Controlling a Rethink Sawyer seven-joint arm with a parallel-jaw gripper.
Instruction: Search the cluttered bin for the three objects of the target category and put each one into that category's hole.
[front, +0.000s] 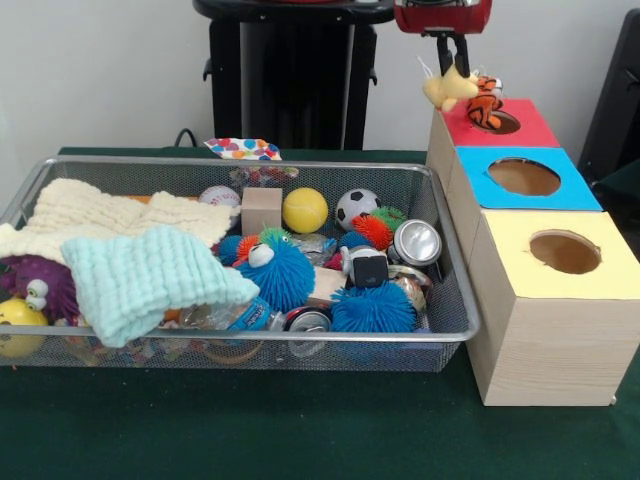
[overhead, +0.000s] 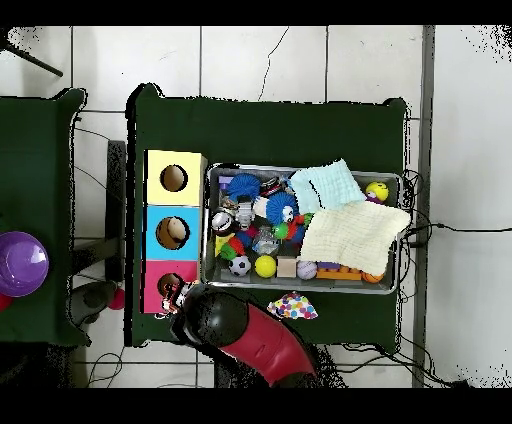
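Look at the top right: the gripper (front: 456, 62) hangs over the red hole (front: 497, 121), pinching a pale yellow plush (front: 447, 88). The tiger (front: 485, 100) sits at the hole's edge. The bin (front: 452, 330) is full of balls and cloths.

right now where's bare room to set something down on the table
Bare green table runs along the bin front, and in a strip behind it beside the spotted paper. The bin is packed, and the gripper holds plush toys over the red hole.
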